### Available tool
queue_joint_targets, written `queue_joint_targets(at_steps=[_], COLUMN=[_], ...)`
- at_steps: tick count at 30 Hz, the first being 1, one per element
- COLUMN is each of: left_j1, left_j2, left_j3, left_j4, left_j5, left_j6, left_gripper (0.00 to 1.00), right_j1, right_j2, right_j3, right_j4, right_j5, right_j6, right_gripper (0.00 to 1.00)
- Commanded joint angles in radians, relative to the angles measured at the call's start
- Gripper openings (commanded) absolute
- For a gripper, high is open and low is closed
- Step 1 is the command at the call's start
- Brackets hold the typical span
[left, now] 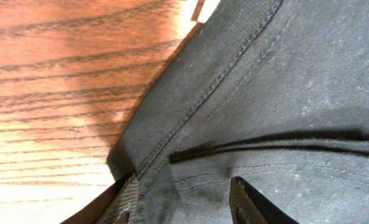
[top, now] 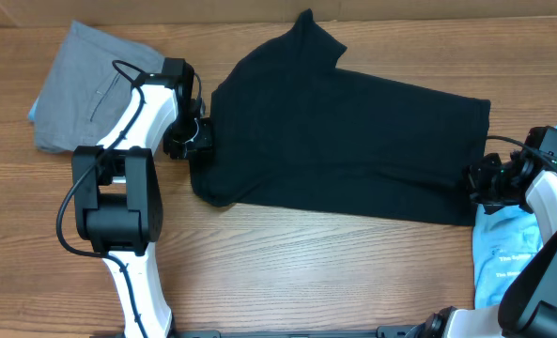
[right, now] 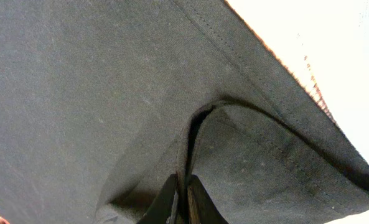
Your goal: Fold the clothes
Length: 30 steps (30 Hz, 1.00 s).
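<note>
The black T-shirt lies spread across the middle of the wooden table, one sleeve pointing to the far edge. My left gripper is at the shirt's left edge. In the left wrist view its jaws are open, with the stitched hem lying between them. My right gripper is at the shirt's right edge. In the right wrist view its jaws are shut on a fold of the black fabric. The neck label is not visible.
Folded grey trousers lie at the far left, behind the left arm. A light-blue printed shirt lies at the front right, under the right arm. Bare wood shows in front of the T-shirt.
</note>
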Motion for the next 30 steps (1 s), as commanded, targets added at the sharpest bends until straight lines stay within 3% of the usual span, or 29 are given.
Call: queue_joint_targets(at_steps=[1, 6, 19, 26, 30], left_j1=[0.002, -0.010, -0.021, -0.022, -0.023], left_j2=[0.007, 0.007, 0.007, 0.007, 0.007], left_j3=[0.017, 0.017, -0.001, -0.053, -0.086], left_j4=[0.007, 0.023, 0.028, 0.091, 0.112], left_j5=[0.043, 0.091, -0.023, 0.018, 0.088], left_j6=[0.015, 0.028, 0.054, 0.054, 0.054], left_gripper=[0.47, 0.34, 0.39, 0.40, 0.32], right_j1=[0.003, 0.003, 0.003, 0.003, 0.003], right_j2=[-0.022, -0.023, -0.022, -0.022, -0.022], right_j3=[0.019, 0.019, 0.019, 0.019, 0.019], right_j4=[0.002, 0.002, -0.002, -0.002, -0.001], right_j5=[0.000, 0.000, -0.001, -0.001, -0.001], right_j6=[-0.008, -0.008, -0.007, -0.007, -0.007], right_gripper=[0.05, 0.05, 0.05, 0.05, 0.05])
